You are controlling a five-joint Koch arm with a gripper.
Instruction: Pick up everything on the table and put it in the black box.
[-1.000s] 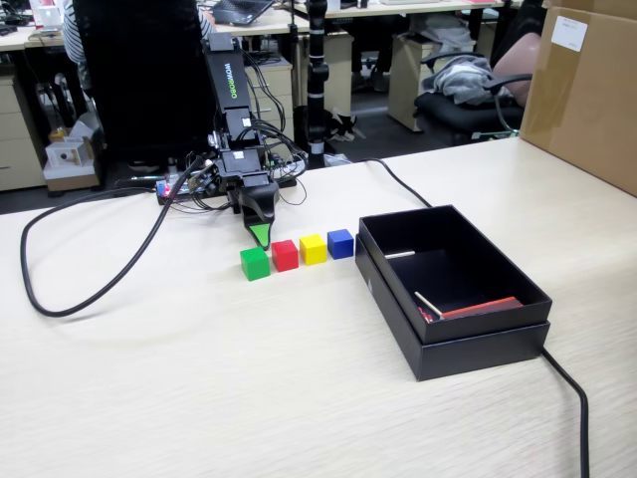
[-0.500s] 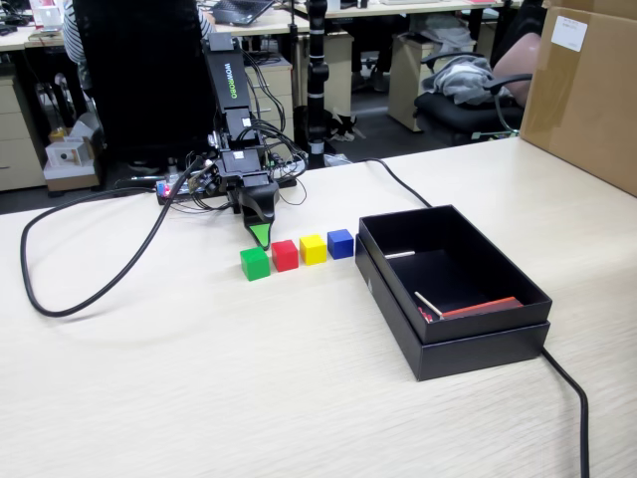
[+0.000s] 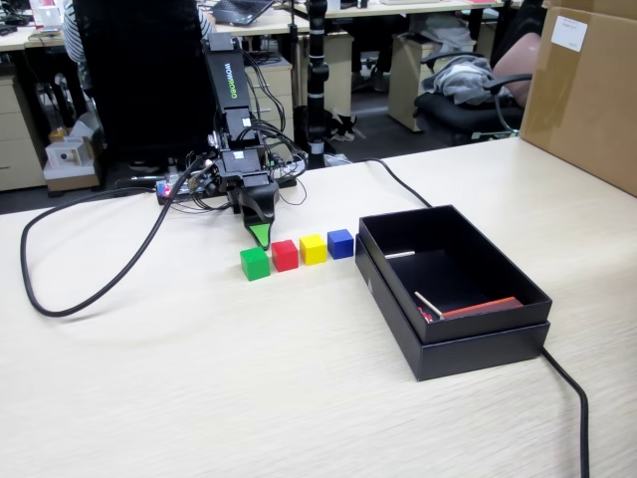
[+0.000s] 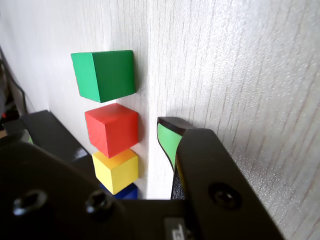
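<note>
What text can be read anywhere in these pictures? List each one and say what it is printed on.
"WOWROBO", in green letters running vertically down the robot arm's black upper link.
White label on the brown cardboard carton: too blurred to read.
The cubes and the black box show no lettering in either view; the gripper has a small label with white characters, partly cut off in the wrist view.

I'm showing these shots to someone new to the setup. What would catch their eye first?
Four bright cubes in a row mid-table in the fixed view: green cube, red cube, yellow cube, blue cube. Right of them sits the open black box; just behind the green and red cubes hangs the green-tipped gripper.
</note>
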